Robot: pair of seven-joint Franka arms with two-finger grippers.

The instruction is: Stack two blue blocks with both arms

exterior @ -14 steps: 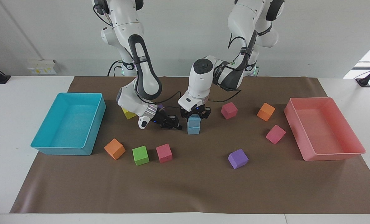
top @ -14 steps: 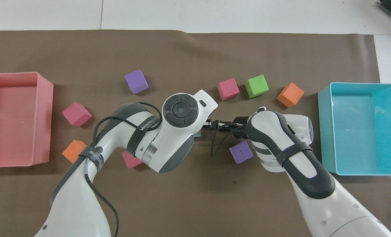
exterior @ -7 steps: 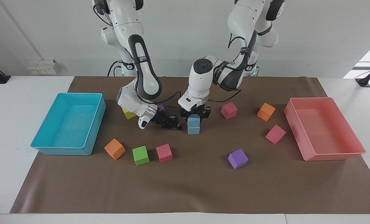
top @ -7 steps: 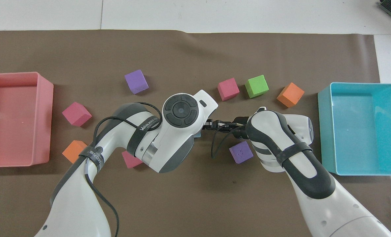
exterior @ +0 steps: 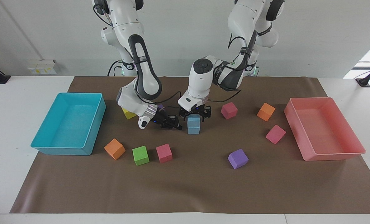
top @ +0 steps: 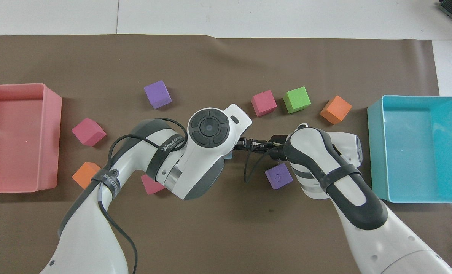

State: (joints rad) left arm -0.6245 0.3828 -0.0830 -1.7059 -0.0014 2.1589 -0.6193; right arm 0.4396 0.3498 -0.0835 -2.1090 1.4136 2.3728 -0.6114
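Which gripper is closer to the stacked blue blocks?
Left. The left gripper is open around the top of the blue blocks; the right gripper is shut, beside the stack toward the right arm's end.

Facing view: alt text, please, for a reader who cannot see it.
Two blue blocks stand stacked mid-table, the left gripper open around the top one. The right gripper is shut beside the stack. Other cubes lie between two trays.

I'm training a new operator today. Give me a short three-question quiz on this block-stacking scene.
1. True or false: one blue block sits on the other blue block.
2. Which gripper is around the top block? A) left gripper B) right gripper
3. Fill in: the yellow block lies toward the ___ tray.

Key: 1 true; 2 A; 3 turquoise.
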